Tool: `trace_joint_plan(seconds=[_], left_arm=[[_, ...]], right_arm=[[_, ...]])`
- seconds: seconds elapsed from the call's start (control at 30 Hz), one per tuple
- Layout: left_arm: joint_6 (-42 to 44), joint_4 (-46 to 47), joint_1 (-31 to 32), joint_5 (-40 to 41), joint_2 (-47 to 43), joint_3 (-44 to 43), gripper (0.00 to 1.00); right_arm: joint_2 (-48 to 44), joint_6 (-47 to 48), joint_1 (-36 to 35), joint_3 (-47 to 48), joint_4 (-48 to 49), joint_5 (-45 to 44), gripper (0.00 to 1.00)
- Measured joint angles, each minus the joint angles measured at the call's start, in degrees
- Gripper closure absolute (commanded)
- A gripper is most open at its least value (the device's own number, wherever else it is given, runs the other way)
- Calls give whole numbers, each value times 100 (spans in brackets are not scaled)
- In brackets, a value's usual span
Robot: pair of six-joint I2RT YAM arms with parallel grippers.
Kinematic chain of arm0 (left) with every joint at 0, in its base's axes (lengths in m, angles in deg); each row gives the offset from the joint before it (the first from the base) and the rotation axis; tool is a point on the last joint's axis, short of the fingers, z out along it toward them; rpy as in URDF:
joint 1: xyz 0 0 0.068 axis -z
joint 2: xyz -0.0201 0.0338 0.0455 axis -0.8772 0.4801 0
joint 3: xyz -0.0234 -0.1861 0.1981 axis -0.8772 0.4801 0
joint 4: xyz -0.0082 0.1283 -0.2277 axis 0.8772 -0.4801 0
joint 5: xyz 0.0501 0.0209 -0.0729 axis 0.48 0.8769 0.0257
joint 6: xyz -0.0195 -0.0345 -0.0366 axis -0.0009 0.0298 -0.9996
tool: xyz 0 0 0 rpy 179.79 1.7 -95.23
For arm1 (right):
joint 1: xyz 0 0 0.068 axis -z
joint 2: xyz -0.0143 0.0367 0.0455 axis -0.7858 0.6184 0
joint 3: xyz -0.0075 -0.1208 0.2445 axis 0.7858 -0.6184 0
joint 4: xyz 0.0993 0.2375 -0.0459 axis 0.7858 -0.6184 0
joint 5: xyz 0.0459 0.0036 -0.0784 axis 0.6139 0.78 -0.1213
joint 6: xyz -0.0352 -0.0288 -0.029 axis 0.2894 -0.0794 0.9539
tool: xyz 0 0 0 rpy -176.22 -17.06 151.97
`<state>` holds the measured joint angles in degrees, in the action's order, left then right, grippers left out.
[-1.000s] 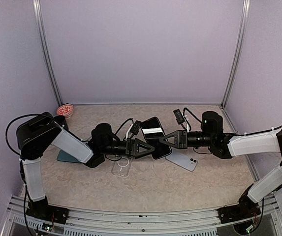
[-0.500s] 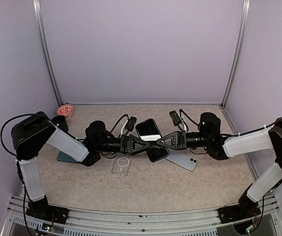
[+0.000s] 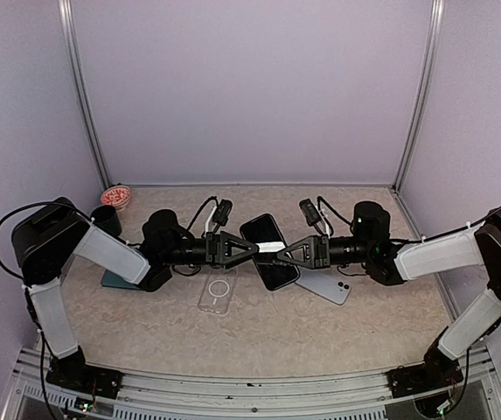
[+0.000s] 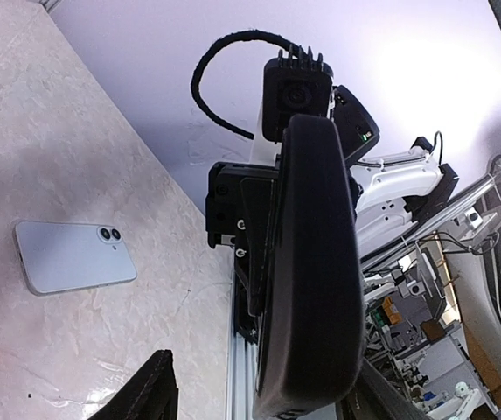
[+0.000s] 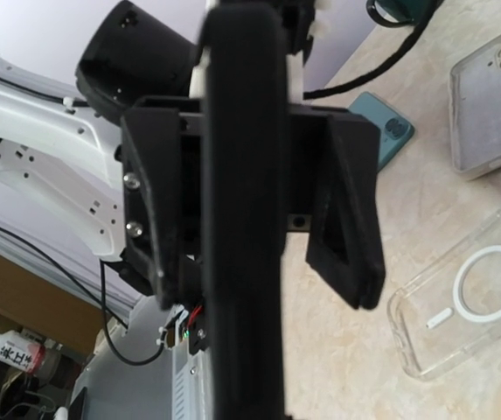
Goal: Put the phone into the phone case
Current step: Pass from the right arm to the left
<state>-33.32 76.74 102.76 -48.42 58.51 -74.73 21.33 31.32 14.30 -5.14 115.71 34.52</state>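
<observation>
A black phone is held off the table between the two grippers. My right gripper is shut on its right end; in the right wrist view the phone stands edge-on down the middle and hides my fingers. My left gripper is open around the phone's left end. In the left wrist view the phone sits between my spread fingers, nearer the right one. A clear phone case with a white ring lies flat on the table below the left gripper, and it also shows in the right wrist view.
A light blue phone lies face down under the right gripper, also in the left wrist view. A teal phone lies at the left. A grey case lies beyond the clear one. A red-and-white tin and a dark cup stand back left.
The right gripper has moved slightly left with the phone. The left arm has drawn back to the left. The phone has turned to a slightly less steep angle.
</observation>
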Motion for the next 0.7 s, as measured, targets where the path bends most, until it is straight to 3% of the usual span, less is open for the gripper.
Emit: trace_joint_plan(seconds=[0.17,0.23,0.47,0.7], left_arm=[[-2,0,15,0,2,-7,49],[-7,-2,15,2,2,-9,60],[15,-101,20,33,28,-26,81],[118,-179,17,28,42,-26,92]], right_arm=[[72,94,-85,2,-96,-2,100],[131,111,-120,2,-149,-2,100],[280,210,-184,4,-295,-22,100],[280,254,-205,20,-378,-11,100]])
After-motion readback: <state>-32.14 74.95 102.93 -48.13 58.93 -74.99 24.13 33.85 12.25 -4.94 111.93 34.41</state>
